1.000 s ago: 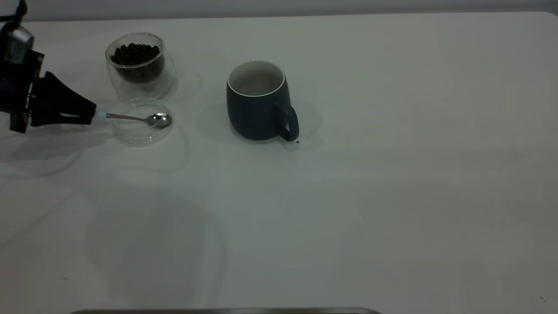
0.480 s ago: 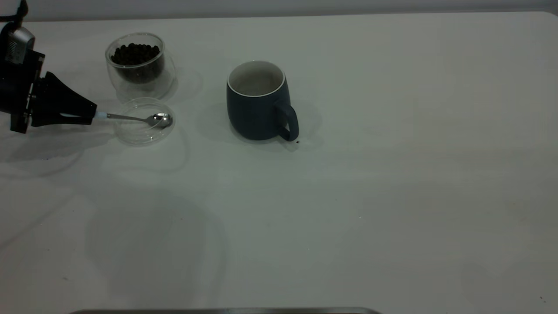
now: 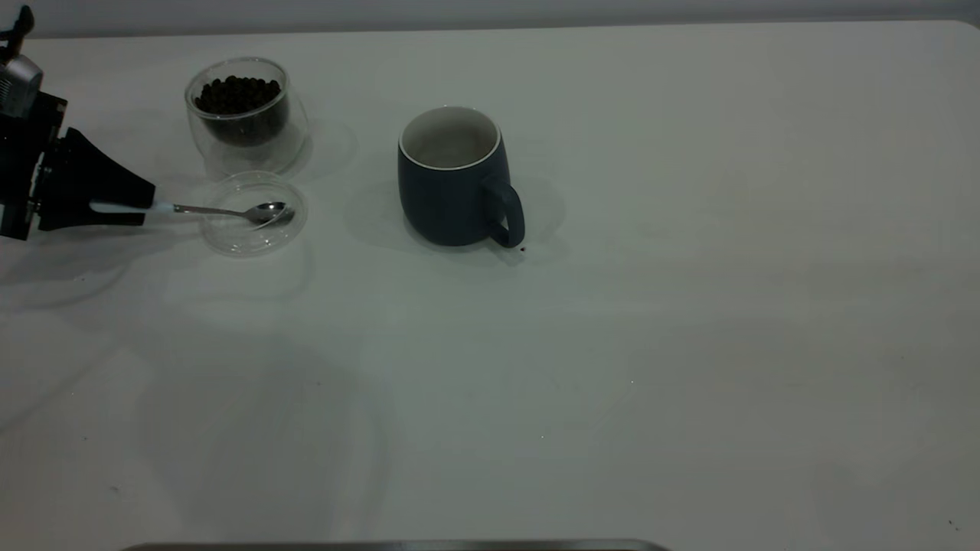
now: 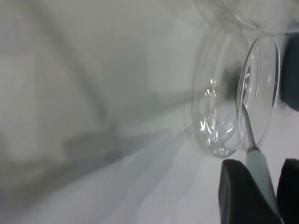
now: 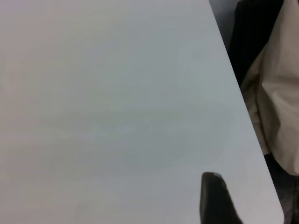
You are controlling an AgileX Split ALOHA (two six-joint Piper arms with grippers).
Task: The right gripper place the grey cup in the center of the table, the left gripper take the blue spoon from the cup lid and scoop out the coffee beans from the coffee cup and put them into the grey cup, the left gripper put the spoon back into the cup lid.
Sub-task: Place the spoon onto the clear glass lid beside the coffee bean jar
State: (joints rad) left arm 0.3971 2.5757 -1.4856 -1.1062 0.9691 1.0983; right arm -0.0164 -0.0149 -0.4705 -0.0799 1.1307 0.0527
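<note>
Exterior view shows you the black left hand [image 3: 126, 205] opening around the pale-blue-handled metal spoon [image 3: 222, 211], its bowl over the clear round lid [image 3: 253, 237] beside the glass cup of dark beans [image 3: 239, 96]; the blue-grey mug [image 3: 452, 180] stands mid-surface. Left wrist view shows the handle between your opening fingers. Right wrist view: only one finger [image 5: 215, 200] over bare surface [image 5: 117, 116], so its opening cannot be told.

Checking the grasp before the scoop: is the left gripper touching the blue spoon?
Letting go: left wrist view shows the left gripper fingers opening either side of the blue spoon handle.
</note>
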